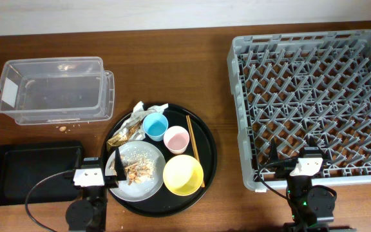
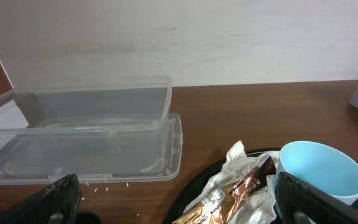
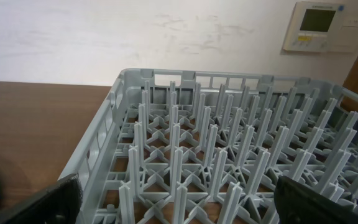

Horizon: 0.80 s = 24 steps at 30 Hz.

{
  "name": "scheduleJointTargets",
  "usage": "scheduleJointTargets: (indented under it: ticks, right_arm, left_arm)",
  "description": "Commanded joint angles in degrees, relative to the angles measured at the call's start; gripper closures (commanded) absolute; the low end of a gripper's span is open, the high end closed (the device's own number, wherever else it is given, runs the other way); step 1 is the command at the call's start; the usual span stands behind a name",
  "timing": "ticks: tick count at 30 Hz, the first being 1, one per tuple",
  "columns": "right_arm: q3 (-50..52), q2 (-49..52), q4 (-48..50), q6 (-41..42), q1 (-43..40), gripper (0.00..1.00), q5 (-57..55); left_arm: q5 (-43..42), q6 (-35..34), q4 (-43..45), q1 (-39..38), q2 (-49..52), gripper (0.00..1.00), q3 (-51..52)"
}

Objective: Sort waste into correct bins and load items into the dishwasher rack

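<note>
A large round black tray [image 1: 208,145] holds a yellow bowl [image 1: 183,174], a pink cup [image 1: 176,139], a light-blue cup [image 1: 154,125], a grey plate [image 1: 148,185] with brown food scraps [image 1: 136,170], wooden chopsticks [image 1: 192,147], white tissue [image 1: 152,108] and a gold-brown wrapper [image 1: 125,133]. The clear tub [image 1: 53,90] and black rectangular tray [image 1: 31,171] lie at the left. The grey rack [image 1: 311,96] is at the right. My left gripper [image 2: 179,202] is open between the black rectangular tray and the plate, facing the back wall. My right gripper [image 3: 179,199] is open at the rack's front edge [image 3: 191,155].
A few crumbs [image 1: 63,129] lie on the wooden table between the tub and the black rectangular tray. A wall panel [image 3: 319,25] shows behind the rack. The blue cup [image 2: 319,171] stands just right of the wrapper in the left wrist view.
</note>
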<state>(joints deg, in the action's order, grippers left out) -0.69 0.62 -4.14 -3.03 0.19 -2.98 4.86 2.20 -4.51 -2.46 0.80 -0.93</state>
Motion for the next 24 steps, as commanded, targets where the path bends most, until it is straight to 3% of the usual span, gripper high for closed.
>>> scheduleJointTargets:
  ticks: [1,24]
  right_arm:
    - [0.37,-0.26,-0.37,0.04,-0.26,0.01,-0.07]
    - [0.37,-0.26,-0.35,0.04,-0.26,0.01,-0.07]
  left_arm:
    - [-0.63,0.90,0.02,-0.28,-0.39,0.01,0.39]
    - [-2.14,0.83,-0.04,-0.28,-0.39,0.01,0.39]
